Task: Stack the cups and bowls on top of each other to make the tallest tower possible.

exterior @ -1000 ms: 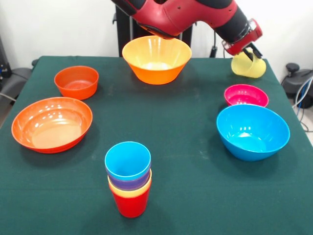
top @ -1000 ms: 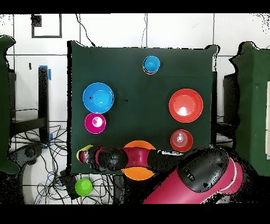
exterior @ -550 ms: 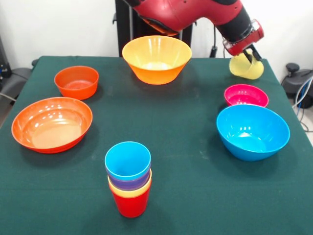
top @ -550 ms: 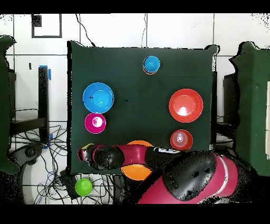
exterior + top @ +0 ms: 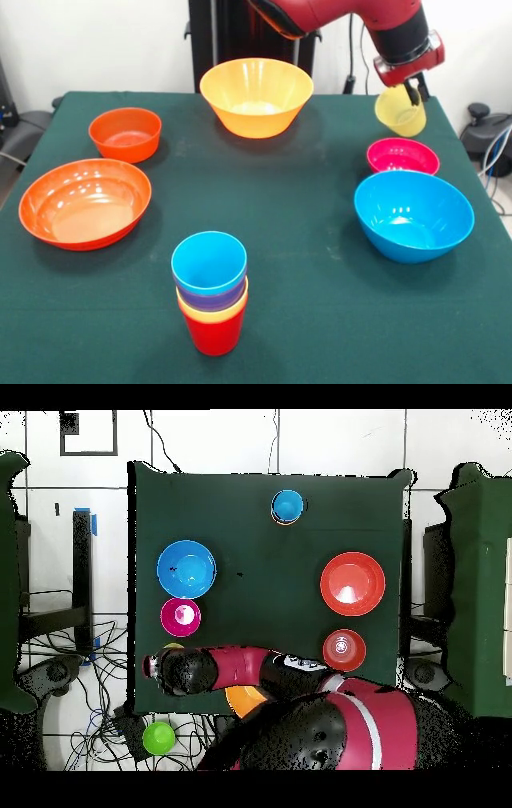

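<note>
The pale yellow cup (image 5: 400, 111) hangs tilted in the air above the worktop's (image 5: 304, 208) far right corner, clamped in the pincer (image 5: 410, 86) by its rim. Just in front of it sits the pink bowl (image 5: 402, 155), then the blue bowl (image 5: 413, 214). The stack (image 5: 211, 291), blue cup on top and red at the base, stands at the near edge. The yellow-orange bowl (image 5: 256, 96) and two orange bowls (image 5: 125, 134) lie apart.

Red-and-black arm (image 5: 250, 669) over the green table's (image 5: 260, 544) far edge, beside the magenta bowl (image 5: 181, 617).
</note>
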You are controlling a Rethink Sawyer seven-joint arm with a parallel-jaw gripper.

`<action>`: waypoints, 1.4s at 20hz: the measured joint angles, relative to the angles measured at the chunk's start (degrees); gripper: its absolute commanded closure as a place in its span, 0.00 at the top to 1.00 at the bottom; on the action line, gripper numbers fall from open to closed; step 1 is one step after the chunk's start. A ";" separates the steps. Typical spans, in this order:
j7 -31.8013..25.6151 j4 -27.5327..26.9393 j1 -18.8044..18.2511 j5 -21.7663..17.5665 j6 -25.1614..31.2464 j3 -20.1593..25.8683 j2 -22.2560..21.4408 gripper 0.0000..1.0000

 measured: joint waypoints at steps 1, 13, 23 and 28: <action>0.19 -0.22 0.01 0.64 1.13 -0.07 -0.78 0.00; 0.27 -3.03 -1.24 5.57 15.34 -0.11 -7.50 0.00; 0.27 -5.68 -0.91 7.26 24.24 -0.64 -11.48 0.00; 0.27 -9.87 0.71 7.22 28.62 -2.65 -12.85 0.00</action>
